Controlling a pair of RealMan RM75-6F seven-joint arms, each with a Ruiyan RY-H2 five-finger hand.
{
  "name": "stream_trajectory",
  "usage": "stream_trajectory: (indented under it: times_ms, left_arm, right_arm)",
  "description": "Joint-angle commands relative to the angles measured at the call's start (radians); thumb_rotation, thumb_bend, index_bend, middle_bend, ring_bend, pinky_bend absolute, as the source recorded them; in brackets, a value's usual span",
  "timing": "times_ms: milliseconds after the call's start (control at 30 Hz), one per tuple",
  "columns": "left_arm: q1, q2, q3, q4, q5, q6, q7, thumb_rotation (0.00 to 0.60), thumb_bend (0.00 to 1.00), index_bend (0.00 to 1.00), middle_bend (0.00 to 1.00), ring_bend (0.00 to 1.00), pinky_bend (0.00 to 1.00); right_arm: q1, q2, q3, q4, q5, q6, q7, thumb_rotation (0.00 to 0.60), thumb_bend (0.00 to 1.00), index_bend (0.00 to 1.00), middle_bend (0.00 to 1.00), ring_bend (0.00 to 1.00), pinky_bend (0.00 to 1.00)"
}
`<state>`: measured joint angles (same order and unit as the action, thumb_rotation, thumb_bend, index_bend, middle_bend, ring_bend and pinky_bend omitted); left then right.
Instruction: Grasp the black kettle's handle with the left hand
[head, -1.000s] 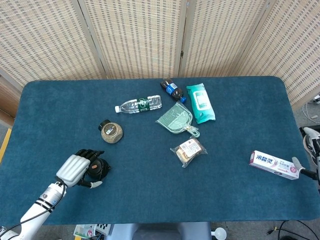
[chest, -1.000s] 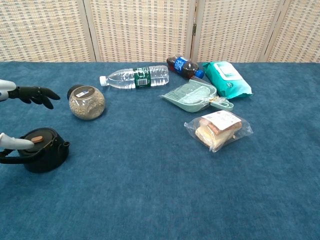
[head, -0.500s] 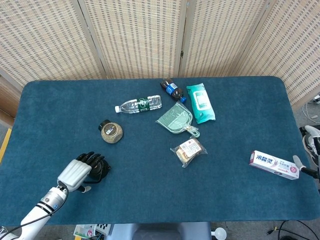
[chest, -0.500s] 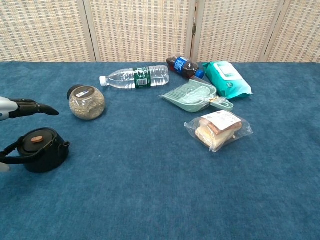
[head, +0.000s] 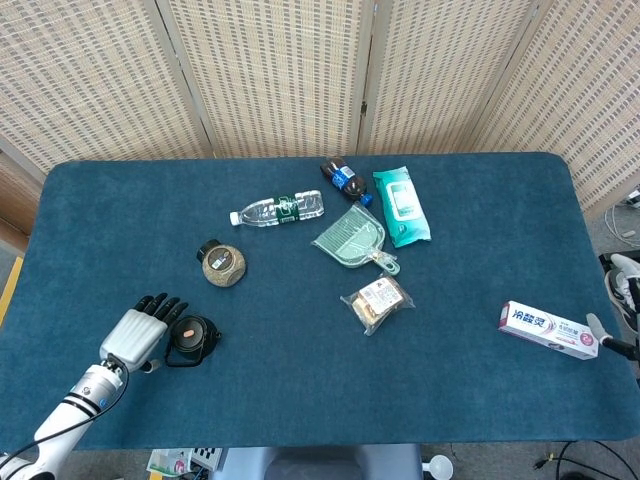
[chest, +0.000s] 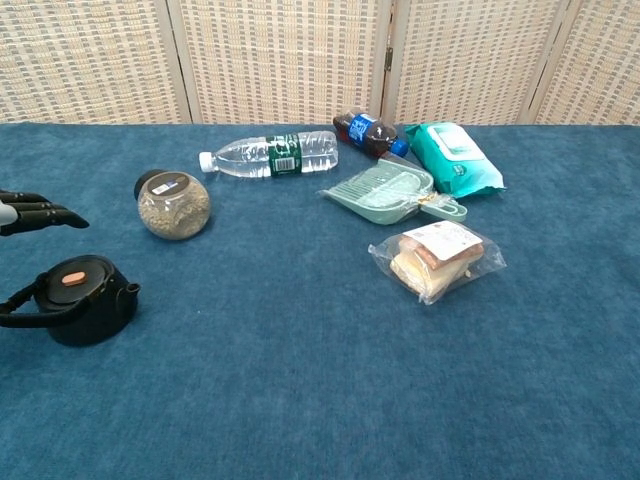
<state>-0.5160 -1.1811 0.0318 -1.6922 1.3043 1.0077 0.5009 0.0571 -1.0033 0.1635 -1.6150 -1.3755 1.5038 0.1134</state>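
A blue-carpeted table (head: 300, 380) fills both views, backed by a woven folding screen (head: 280, 70). Along the far side lie a clear water bottle (head: 278, 210) on its side, a dark cola bottle (head: 345, 180) just beside a teal pack of wipes (head: 401, 206), and a pale green dustpan (head: 352, 238) touching the wipes' near edge. A bagged sandwich (head: 378, 303) lies nearer the front, and a toothpaste box (head: 548, 329) sits well apart at the right edge. The left hand (head: 135, 333) hovers at the front left of the table with its fingers (chest: 40, 214) spread and extended, holding nothing; in the chest view only the dark fingertips reach in from the left edge, above and behind the kettle. The black kettle (chest: 82, 299) stands upright just to the right of that hand, its lid topped by a small orange knob, its handle (chest: 25, 312) looping out to the left, free of the fingers. A round jar of grains (head: 223, 264) rests between the kettle and the water bottle. Of the right hand (head: 622, 290) only part of the white back and a dark, pale-tipped thumb at the toothpaste box show at the right border of the head view, and I cannot tell how its other fingers lie.
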Motion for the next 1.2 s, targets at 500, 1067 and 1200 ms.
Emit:
stream_trajectory:
  times_ms: [500,1067,1200]
  left_arm:
    - [-0.065,-0.041,-0.049,0.056,-0.047,-0.08,-0.069,0.6,0.13,0.0,0.06,0.03,0.09]
    - [-0.129,-0.123,-0.102,0.209,-0.048,-0.111,-0.144,0.6,0.13,0.0,0.06,0.03,0.09]
    - [-0.131,-0.14,-0.112,0.255,-0.046,-0.1,-0.177,0.6,0.13,0.0,0.06,0.03,0.09]
  right_arm:
    - [-0.015,-0.005,-0.001,0.008,0.009,0.012,0.007,0.6,0.28,0.12,0.18,0.14,0.03]
    - [-0.029,-0.009,-0.005,0.013,0.013,0.018,0.015,0.6,0.28,0.12,0.18,0.14,0.03]
    - [-0.031,-0.009,-0.006,0.013,0.014,0.016,0.016,0.6,0.28,0.12,0.18,0.14,0.03]
